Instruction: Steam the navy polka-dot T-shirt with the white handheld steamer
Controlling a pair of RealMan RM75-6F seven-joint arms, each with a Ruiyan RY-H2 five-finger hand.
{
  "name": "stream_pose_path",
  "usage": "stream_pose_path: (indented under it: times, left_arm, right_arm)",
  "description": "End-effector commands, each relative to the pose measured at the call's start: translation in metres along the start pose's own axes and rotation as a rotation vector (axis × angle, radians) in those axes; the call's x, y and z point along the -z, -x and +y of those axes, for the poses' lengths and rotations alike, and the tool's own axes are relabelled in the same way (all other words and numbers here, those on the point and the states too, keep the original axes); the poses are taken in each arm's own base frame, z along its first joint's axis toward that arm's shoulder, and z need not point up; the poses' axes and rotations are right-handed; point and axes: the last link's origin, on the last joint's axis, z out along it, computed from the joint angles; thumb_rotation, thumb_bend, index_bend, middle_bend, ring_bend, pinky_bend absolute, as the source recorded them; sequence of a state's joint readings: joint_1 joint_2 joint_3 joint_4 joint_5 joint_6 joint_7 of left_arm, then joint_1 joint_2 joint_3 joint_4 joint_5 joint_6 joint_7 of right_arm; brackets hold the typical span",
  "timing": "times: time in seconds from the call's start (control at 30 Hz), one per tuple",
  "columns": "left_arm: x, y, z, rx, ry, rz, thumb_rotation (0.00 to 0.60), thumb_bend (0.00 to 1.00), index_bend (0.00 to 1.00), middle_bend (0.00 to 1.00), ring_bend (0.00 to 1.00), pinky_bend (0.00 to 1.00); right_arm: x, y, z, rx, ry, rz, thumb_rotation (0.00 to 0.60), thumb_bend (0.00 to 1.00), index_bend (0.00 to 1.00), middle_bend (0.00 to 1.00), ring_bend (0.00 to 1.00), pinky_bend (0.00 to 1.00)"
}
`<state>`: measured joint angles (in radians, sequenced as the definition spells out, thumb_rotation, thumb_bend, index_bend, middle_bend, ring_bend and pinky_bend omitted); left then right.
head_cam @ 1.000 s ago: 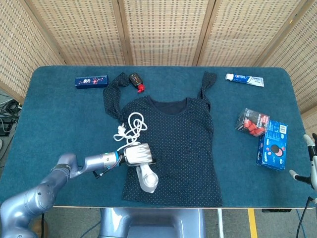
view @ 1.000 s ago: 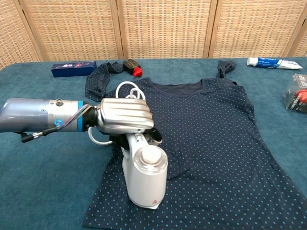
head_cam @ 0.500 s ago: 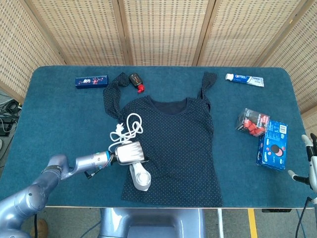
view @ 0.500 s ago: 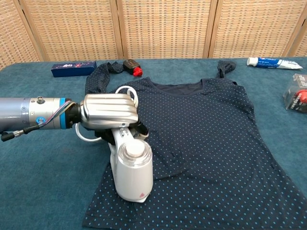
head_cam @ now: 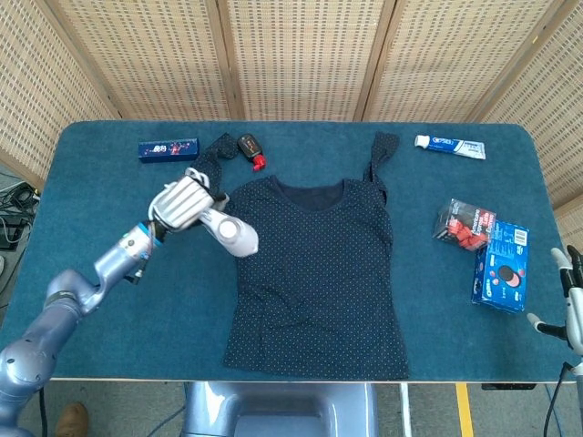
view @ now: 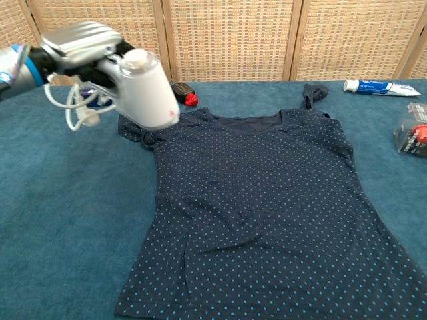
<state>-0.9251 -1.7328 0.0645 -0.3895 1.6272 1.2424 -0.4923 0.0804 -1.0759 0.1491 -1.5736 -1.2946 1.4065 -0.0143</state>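
the robot's silver left hand [head_cam: 182,202] grips the handle of the white handheld steamer [head_cam: 231,234], holding it lifted off the teal felt-covered table [head_cam: 100,264] with its rounded head pointing toward the left shoulder of the navy polka-dot t-shirt [head_cam: 314,273]; in the chest view the left hand [view: 80,40] and the white handheld steamer [view: 143,90] sit high at the upper left of the frame, the steamer's white cord [view: 77,107] dangling in a loop below the hand. the navy polka-dot t-shirt lies flat, front up, in the middle of the table, neckline toward the far edge and hem at the near edge, one sleeve stretched toward the far left and the other folded up at the far right. the right hand [head_cam: 569,296] shows only at the right border of the head view, beyond the table's edge, its pale fingers spread apart and holding nothing. along the far edge lie a dark blue rectangular box [head_cam: 168,148], a small black object with a red tip [head_cam: 250,149] just beside the left sleeve, and a white and blue toothpaste tube [head_cam: 450,146]. near the right edge, a clear packet with red and black contents [head_cam: 464,224] touches a blue carton with a dark round print [head_cam: 500,266].
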Motion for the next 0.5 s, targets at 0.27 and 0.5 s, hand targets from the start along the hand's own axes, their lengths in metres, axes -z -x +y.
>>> stream_pose_path:
  times: [0.27,0.5]
  left_arm:
    - [0.048,0.008,-0.072,0.019,-0.333,-0.07,0.6,0.81,1.0,0.95,0.86,1.0]
    - [0.055,0.038,-0.073,0.107,-0.454,-0.182,0.6,0.64,1.0,0.95,0.83,0.96]
  right_arm:
    - [0.0,0.007,-0.009,0.015,-0.027,-0.019,0.6,0.0,0.05,0.0,0.0,0.0]
    - [-0.002,0.01,-0.01,0.023,-0.023,-0.031,0.6,0.0,0.05,0.0,0.0,0.0]
